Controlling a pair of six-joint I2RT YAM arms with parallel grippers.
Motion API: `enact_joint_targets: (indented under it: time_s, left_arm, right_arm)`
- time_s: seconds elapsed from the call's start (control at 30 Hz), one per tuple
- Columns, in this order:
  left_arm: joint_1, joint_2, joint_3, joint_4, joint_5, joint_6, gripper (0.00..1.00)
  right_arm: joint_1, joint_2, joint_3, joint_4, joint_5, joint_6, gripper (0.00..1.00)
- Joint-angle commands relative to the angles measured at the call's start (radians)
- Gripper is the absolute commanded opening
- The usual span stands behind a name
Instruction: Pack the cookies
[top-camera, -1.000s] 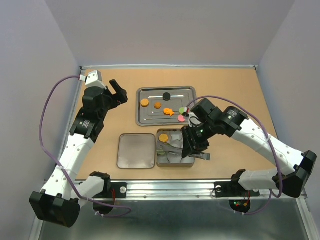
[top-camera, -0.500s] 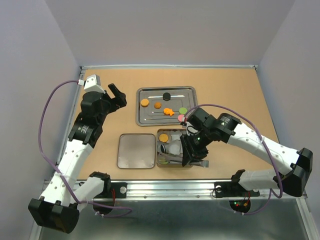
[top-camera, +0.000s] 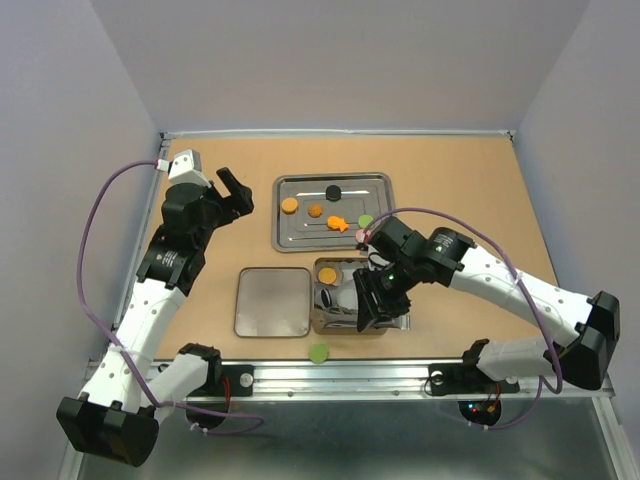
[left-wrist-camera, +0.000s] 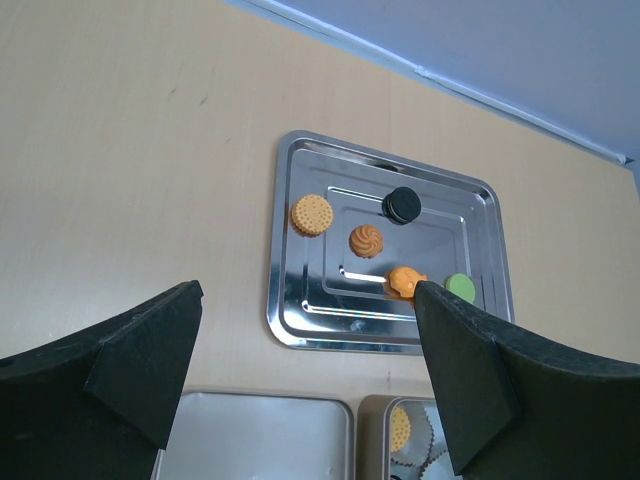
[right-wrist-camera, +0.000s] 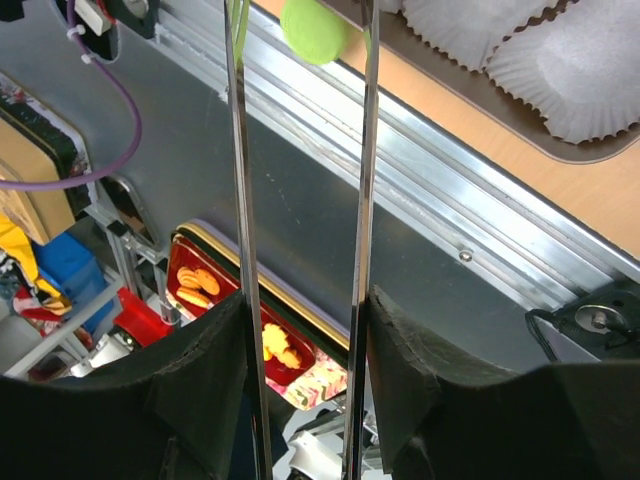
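Observation:
Several cookies lie on the steel tray (top-camera: 380, 183): orange ones (top-camera: 289, 206) (top-camera: 314, 211) (top-camera: 338, 224), a black one (top-camera: 333, 192), a green one (top-camera: 366, 219) and a pink one (top-camera: 362, 236). One orange cookie (top-camera: 327, 275) sits in the open tin (top-camera: 316, 322). My right gripper (top-camera: 378, 303) (right-wrist-camera: 305, 310) holds metal tongs (right-wrist-camera: 365, 150). A green cookie (top-camera: 318, 352) (right-wrist-camera: 315, 30) lies at the table's front edge by the rail. My left gripper (top-camera: 235, 190) (left-wrist-camera: 310, 380) is open and empty, left of the tray.
The tin's lid (top-camera: 272, 301) lies left of the tin. White paper cups (right-wrist-camera: 560, 60) line the tin. The metal rail (top-camera: 400, 368) runs along the front edge. Below the table edge the right wrist view shows a red cookie tin (right-wrist-camera: 215, 300).
My right gripper moved nearer over the tin with the tongs. A green cookie now shows at the front edge near the rail. The left arm barely moved.

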Motion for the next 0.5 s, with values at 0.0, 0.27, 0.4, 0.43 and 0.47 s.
enact_joint_targets:
  time_s: [0.0,0.27,0.4,0.43,0.47]
  left_arm:
    - [0.002,-0.016,-0.004,0.031,0.009,0.019,0.98]
    - [0.002,-0.026,-0.004,0.015,0.004,0.039,0.98]
    - [0.0,-0.037,-0.031,0.015,0.001,0.045,0.98]
    - [0.0,-0.036,-0.036,0.018,0.003,0.041,0.98]
    - [0.002,-0.037,-0.039,0.018,0.006,0.037,0.98]
  right_arm:
    - [0.012,0.009,0.023,0.048,0.037,0.011,0.53]
    - [0.025,-0.003,0.083,0.026,0.081,0.026,0.53]
    - [0.093,0.003,0.177,-0.066,0.156,0.023,0.53]
    - [0.108,0.017,0.215,-0.076,0.178,0.025,0.53]
    - [0.143,0.031,0.232,-0.093,0.186,0.035,0.53]
